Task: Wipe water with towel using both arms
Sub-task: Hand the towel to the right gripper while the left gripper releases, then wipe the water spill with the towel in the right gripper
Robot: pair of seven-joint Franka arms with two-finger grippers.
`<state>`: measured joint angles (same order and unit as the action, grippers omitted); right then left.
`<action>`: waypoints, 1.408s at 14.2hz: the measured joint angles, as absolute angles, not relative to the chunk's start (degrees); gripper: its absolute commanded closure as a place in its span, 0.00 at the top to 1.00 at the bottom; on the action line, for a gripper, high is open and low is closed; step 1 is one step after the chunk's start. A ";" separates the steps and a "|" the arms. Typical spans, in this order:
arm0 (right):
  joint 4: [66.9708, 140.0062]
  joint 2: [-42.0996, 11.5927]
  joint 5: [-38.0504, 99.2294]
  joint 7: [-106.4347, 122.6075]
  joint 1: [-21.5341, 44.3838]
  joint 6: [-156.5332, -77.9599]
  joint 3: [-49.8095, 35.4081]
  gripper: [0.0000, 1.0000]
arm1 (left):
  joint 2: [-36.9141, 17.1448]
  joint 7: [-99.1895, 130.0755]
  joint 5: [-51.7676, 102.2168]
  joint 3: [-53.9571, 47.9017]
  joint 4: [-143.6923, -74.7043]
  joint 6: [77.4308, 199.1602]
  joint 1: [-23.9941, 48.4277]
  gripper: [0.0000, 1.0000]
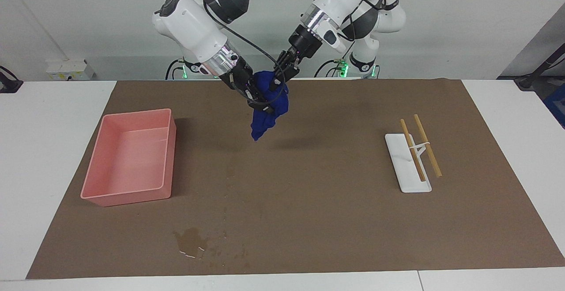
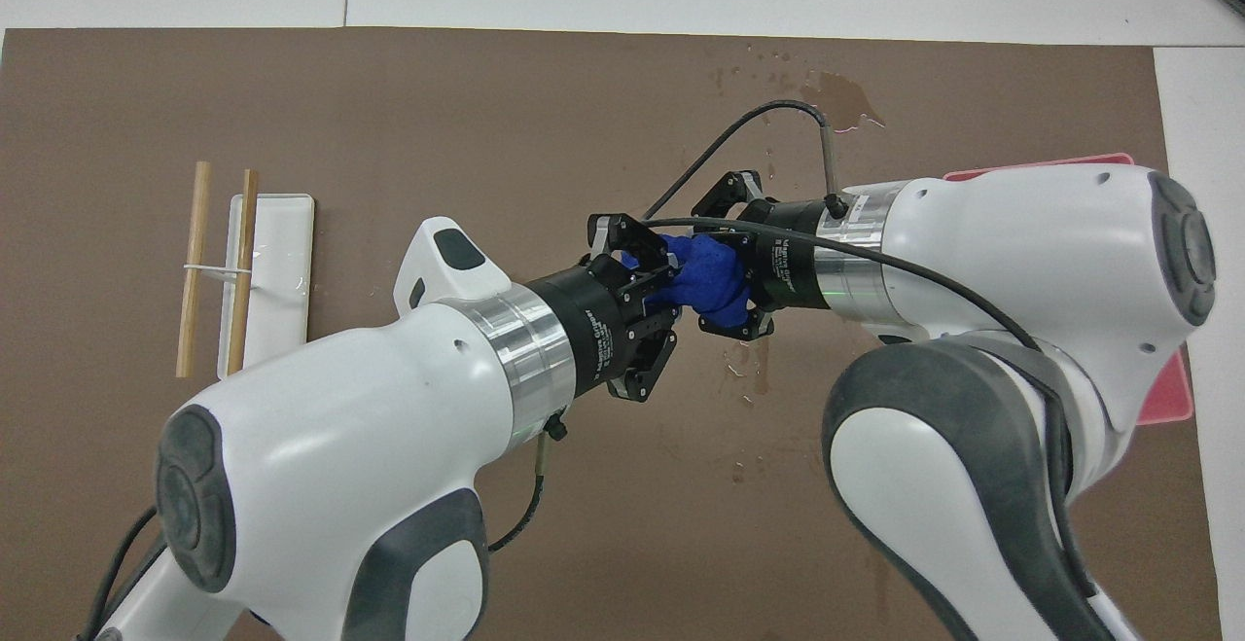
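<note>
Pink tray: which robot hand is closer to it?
Right. The right gripper is raised over the mat, on the towel's side toward the pink tray. The left gripper is on the side away from it, holding the towel.

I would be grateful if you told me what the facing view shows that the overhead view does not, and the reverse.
Only the facing view shows the towel hanging clear above the mat, its shadow beneath, and the whole pink tray.
Only the overhead view shows glinting water specks on the mat just beside the tools; the right arm hides most of the tray there.
Both show the towel bunched between the left tool and the right tool, the glossy puddle and the chopsticks on their white rest.
</note>
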<state>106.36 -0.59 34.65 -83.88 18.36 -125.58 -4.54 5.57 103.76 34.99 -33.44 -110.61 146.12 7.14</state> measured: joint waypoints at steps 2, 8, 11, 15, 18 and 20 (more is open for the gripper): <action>106.28 -0.59 34.64 -78.66 18.25 -122.71 -4.14 0.00 | 5.57 103.76 34.99 -33.51 -110.65 145.94 7.18 1.00; 107.27 -0.27 32.77 -62.07 16.32 -116.58 -4.03 0.00 | 5.61 94.22 31.84 -32.84 -110.58 142.76 2.98 1.00; 112.59 1.96 29.73 -47.34 15.35 -116.16 -4.03 0.00 | 5.65 80.07 29.60 -32.32 -110.36 136.73 -4.94 1.00; 120.84 5.73 26.79 -35.81 14.83 -116.15 -4.17 0.00 | 5.80 56.44 25.07 -31.93 -110.17 130.68 -15.61 1.00; 126.76 5.20 26.76 -33.70 17.12 -118.63 -4.66 0.00 | 5.82 40.33 16.15 -31.79 -108.87 125.74 -19.77 1.00; 130.00 3.67 26.76 -33.70 18.86 -122.69 -5.00 0.00 | 5.67 30.63 8.18 -31.76 -104.74 116.37 -20.85 1.00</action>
<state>130.00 3.67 26.76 -33.70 18.86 -122.69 -5.00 5.67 30.63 8.18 -31.76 -104.74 116.37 -20.85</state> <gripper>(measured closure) 0.907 0.000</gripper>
